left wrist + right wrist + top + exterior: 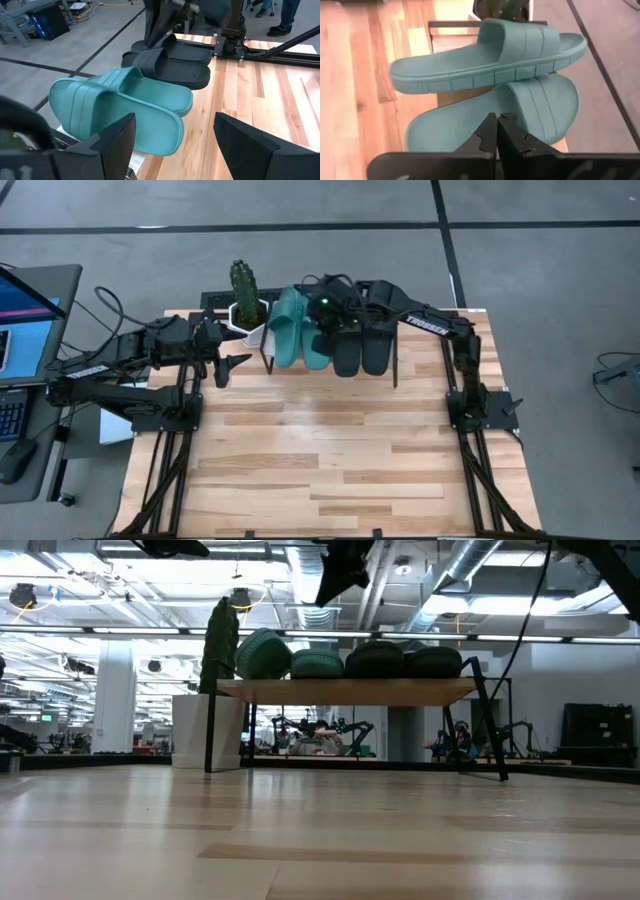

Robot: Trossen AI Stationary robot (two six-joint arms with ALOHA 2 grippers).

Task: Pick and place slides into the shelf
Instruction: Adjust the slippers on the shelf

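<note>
While all four slides are seen resting side by side on the shelf (392, 370) at the far edge of the surface (330, 470), two teal slides (293, 330) are placed on its left part, one tilted against the other, and two black slides (362, 348) on its right. The left gripper (232, 365) is held just left of the shelf with fingers spread wide and empty. The right gripper (325, 315) is poised above the teal pair, fingers pressed together, holding nothing. A potted cactus (244, 288) is seen beside the shelf.

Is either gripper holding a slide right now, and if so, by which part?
Nothing is held. The left gripper is open beside the shelf; the right gripper is shut on nothing above the teal slides.
</note>
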